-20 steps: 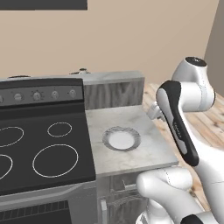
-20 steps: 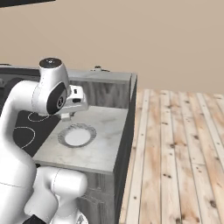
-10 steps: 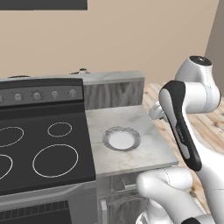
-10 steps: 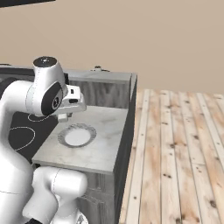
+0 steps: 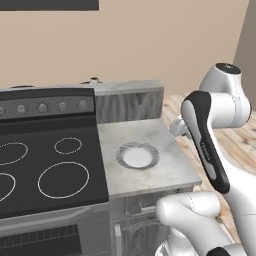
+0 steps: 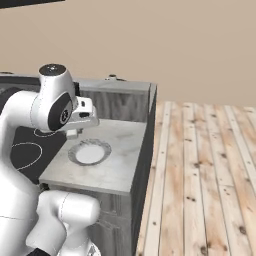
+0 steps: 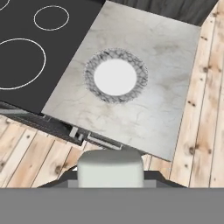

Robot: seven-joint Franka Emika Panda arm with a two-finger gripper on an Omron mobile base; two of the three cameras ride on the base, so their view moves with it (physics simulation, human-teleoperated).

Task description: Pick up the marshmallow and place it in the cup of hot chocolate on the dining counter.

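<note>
The marshmallow (image 7: 110,168), an off-white squarish block, was seen at the bottom of the hand view, held between the dark finger tips of the gripper (image 7: 110,175), whose jaws were closed on its two sides. In that view it hung above the wooden plank floor (image 7: 35,157), just off the near edge of a short marble counter (image 7: 144,109). In the right base view a small pale block (image 6: 72,133) was seen under the hand, at the gripper (image 6: 73,131), above the counter's left part; it could not be told with certainty that this was the marshmallow. On the marble counter lay a round grey plate (image 7: 92,81) with a white centre and a mottled rim, near the middle of the slab and well apart from the held block. To one side of the counter, touching it, was a black stove (image 5: 45,170) with white ring markings on its cooktop and a row of knobs on its back panel. Behind the counter rose a grey wood-grain backsplash (image 5: 130,102), and beyond it a plain beige wall (image 5: 150,40). In the left base view the white arm (image 5: 210,135) was seen bent to the right of the counter, its hand hidden behind a dark joint cover.
</note>
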